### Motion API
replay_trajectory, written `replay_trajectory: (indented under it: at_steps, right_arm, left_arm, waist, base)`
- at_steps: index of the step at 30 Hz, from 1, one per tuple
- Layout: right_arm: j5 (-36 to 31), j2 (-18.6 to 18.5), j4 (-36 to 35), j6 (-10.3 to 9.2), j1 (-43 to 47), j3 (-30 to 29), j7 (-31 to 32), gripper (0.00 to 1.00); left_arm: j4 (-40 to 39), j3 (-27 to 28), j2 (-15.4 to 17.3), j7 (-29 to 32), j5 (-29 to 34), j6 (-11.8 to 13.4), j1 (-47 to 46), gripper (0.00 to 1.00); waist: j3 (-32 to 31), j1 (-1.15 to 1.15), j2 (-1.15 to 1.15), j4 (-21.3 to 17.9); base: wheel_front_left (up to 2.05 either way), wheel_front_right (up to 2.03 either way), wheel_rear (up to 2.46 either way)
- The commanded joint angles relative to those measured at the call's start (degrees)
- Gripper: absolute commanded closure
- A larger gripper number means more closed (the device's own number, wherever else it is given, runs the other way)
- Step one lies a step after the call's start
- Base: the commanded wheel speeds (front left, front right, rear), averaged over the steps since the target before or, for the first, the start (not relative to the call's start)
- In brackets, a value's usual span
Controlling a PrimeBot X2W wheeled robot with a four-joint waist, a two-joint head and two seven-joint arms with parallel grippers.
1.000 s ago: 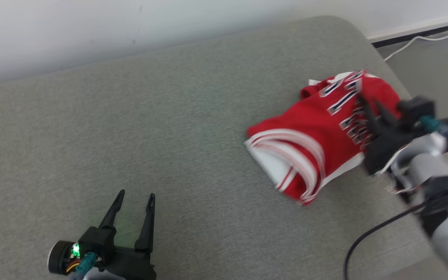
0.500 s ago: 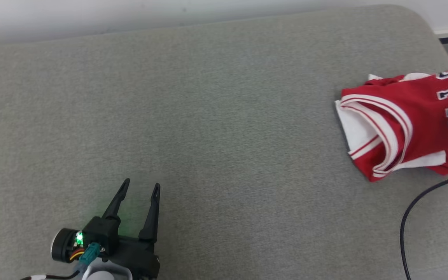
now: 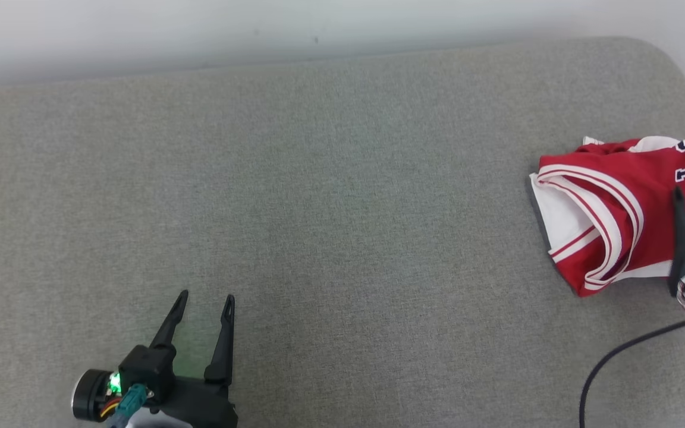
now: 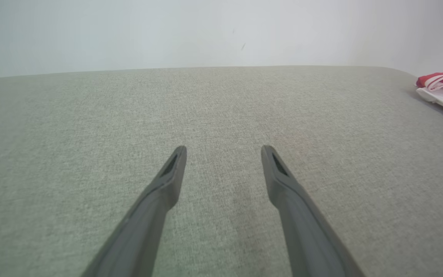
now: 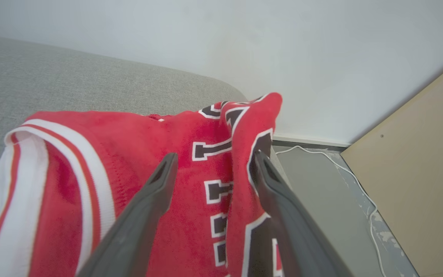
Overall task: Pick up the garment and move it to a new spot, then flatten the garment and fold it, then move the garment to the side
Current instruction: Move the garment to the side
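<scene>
While the folded red-and-white fabric jersey (image 3: 646,178) lies at the frame's right edge on the grey fabric cushion (image 3: 342,208), long axis sideways, the right jaws stand apart over its lettered end; the left jaws, also apart, sit well away, lower left.

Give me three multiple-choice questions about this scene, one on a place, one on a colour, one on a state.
1. Where on the cushion does the jersey lie? A: right end. B: middle. C: left end.
2. What is the jersey's main colour? A: blue. B: red. C: green.
3. How is the left gripper? A: shut on the jersey. B: shut, empty. C: open.
Answers: 1 A, it lies by the head view's right edge; 2 B, red with white trim; 3 C, its fingers stand apart over bare cushion.
</scene>
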Motion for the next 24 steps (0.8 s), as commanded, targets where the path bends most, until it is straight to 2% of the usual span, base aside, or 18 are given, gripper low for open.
replay_trajectory:
  at_steps: [1, 3, 6, 11, 16, 22, 24]
  right_arm:
    - [-3.15, -0.04, -0.73, -0.08, 2.18, -3.51, -0.25, 0.00]
    - [-7.23, 0.23, -1.84, -0.08, 3.60, -8.20, -0.24, 0.00]
    - [-12.11, 2.59, -4.78, -0.08, 5.92, -13.25, -0.24, 0.00]
    - [-15.31, 7.06, -10.58, -0.08, 9.70, -18.07, -0.25, 0.00]
    - [-12.29, 11.65, -16.77, -0.08, 15.02, -15.71, -0.25, 0.00]
    - [-3.91, 15.29, -25.12, -0.08, 22.87, -7.64, -0.26, 0.00]
    - [-3.02, 15.47, -26.03, -0.08, 23.83, -6.27, -0.25, 0.00]
  left_arm:
    - [0.37, 0.36, 0.09, -0.05, 0.11, -0.13, 1.69, 0.00]
    - [0.20, 0.61, 0.07, -0.05, 0.29, -0.14, 1.98, 0.00]
    - [0.32, 1.17, 0.12, -0.05, 0.29, -0.12, 3.11, 0.00]
    - [0.43, 1.14, 0.09, -0.05, -0.41, 0.56, 4.35, 0.00]
    - [0.46, 2.18, 0.07, -0.05, -0.80, 1.56, 6.11, 0.00]
    - [0.61, 4.85, 0.08, -0.05, -0.10, 2.16, 8.37, 0.00]
    - [0.67, 5.27, 0.10, -0.04, -0.05, 2.28, 8.57, 0.00]
  waist:
    - [-1.79, 0.00, -0.01, 0.73]
    - [-2.30, 0.00, -0.01, 1.07]
    - [-3.01, 0.00, -0.01, 1.38]
    - [-4.89, 0.00, -0.01, 2.08]
    - [-7.06, 0.00, -0.01, 3.20]
    - [-9.41, 0.00, -0.01, 4.85]
    - [-9.64, 0.00, -0.01, 5.05]
  base:
    - [0.00, 0.00, 0.00]
    - [0.00, 0.00, 0.00]
    - [0.00, 0.00, 0.00]
    - [0.00, 0.00, 0.00]
    - [0.00, 0.00, 0.00]
    - [0.00, 0.00, 0.00]
    - [0.00, 0.00, 0.00]
